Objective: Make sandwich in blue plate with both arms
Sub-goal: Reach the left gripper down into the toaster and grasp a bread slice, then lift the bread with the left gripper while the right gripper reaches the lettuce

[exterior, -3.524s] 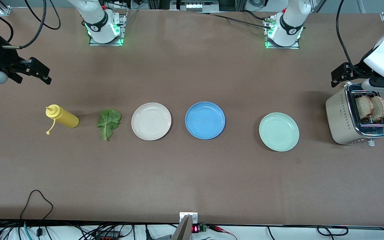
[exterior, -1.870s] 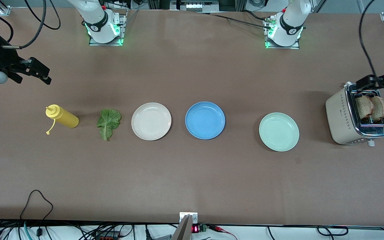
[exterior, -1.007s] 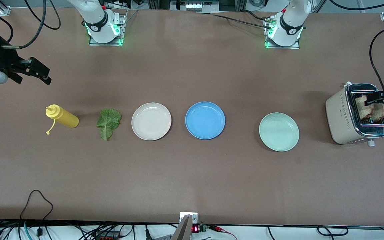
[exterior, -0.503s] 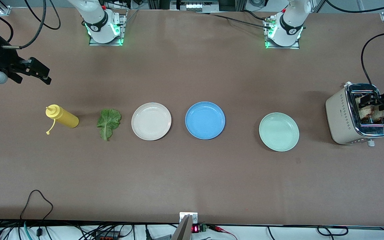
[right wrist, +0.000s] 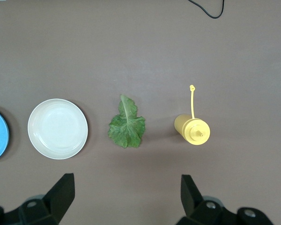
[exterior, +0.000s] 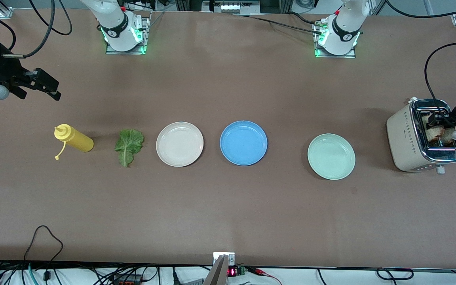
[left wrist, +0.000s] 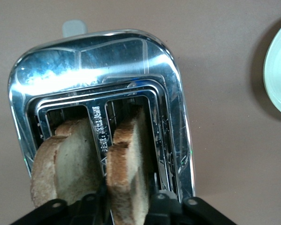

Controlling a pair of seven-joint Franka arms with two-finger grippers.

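The left gripper (left wrist: 127, 206) sat down over the toaster (exterior: 406, 138) at the left arm's end of the table, its black fingers (left wrist: 164, 199) standing one on each side of the toast slice (left wrist: 129, 173) in one slot, pressed against its faces, so the jaws were narrowed onto that slice. A second toast slice (left wrist: 65, 164) stood in the neighbouring slot just beside the gripper, outside its fingers. Nearest of the plates to that gripper lay the mint-green plate (exterior: 331, 156), apart from the toaster, then the blue plate (exterior: 243, 143), bare, with no bread or leaf on it, then the cream plate (exterior: 179, 144). Well away from the left gripper came the lettuce leaf (exterior: 128, 146) and the yellow squeeze bottle (exterior: 73, 139) on its side. The right gripper (exterior: 42, 85) waited in the air at the right arm's end of the table, jaws spread wide and holding nothing.
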